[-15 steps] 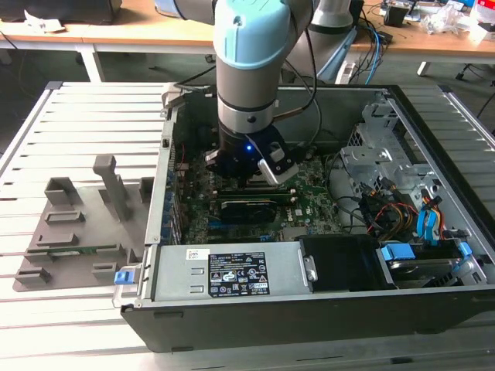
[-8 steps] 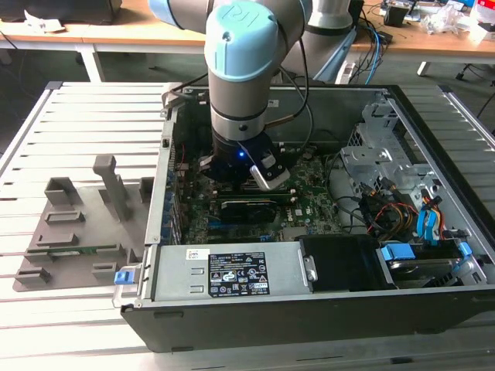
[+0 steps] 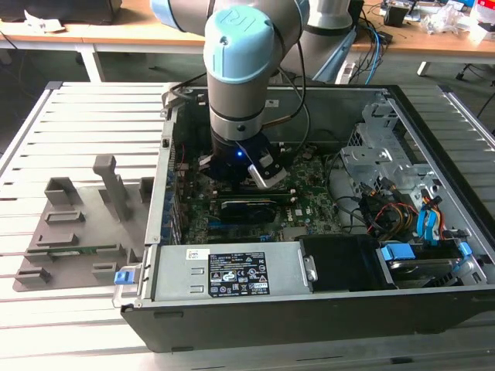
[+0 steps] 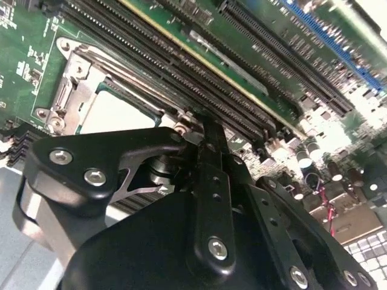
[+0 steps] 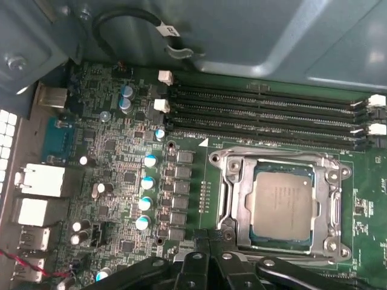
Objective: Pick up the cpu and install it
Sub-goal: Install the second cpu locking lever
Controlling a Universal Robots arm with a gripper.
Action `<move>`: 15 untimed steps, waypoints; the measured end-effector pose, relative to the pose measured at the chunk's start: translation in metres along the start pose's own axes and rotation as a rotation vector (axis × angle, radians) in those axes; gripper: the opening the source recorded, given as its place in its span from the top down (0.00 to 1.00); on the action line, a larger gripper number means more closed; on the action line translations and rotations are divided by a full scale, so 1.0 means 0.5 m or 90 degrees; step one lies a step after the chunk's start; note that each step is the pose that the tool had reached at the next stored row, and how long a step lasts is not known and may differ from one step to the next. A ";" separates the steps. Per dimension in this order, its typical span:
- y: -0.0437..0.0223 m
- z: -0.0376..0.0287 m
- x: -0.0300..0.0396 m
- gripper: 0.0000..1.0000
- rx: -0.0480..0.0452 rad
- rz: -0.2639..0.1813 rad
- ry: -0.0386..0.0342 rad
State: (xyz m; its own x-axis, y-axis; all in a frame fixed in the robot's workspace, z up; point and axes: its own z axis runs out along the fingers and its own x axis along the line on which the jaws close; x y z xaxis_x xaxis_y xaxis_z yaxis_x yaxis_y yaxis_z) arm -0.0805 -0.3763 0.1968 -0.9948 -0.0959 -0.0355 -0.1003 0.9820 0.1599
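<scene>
Gripper (image 5: 208, 240) closed, empty (beside cpu (image 5: 282, 205))

cpu (image 4: 115, 112) half hidden behind black linkage (second wrist view).

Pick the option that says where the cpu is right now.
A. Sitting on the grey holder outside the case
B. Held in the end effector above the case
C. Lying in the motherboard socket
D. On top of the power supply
C: in the first wrist view the cpu lies flat inside the socket frame on the motherboard, beside the memory slots, with the end effector close by and not holding it.
</scene>
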 end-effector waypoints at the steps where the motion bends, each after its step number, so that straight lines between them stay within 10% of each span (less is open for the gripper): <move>1: -0.001 -0.002 0.000 0.89 0.0001 0.000 -0.0008; 9: 0.028 -0.023 -0.027 0.89 0.0161 0.000 0.0008; 15: 0.076 -0.014 -0.069 0.89 0.0625 -0.001 0.0062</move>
State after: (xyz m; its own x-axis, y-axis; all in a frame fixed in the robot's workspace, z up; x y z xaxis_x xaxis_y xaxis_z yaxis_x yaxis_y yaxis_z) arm -0.0499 -0.3370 0.2112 -0.9947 -0.0990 -0.0261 -0.1005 0.9930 0.0624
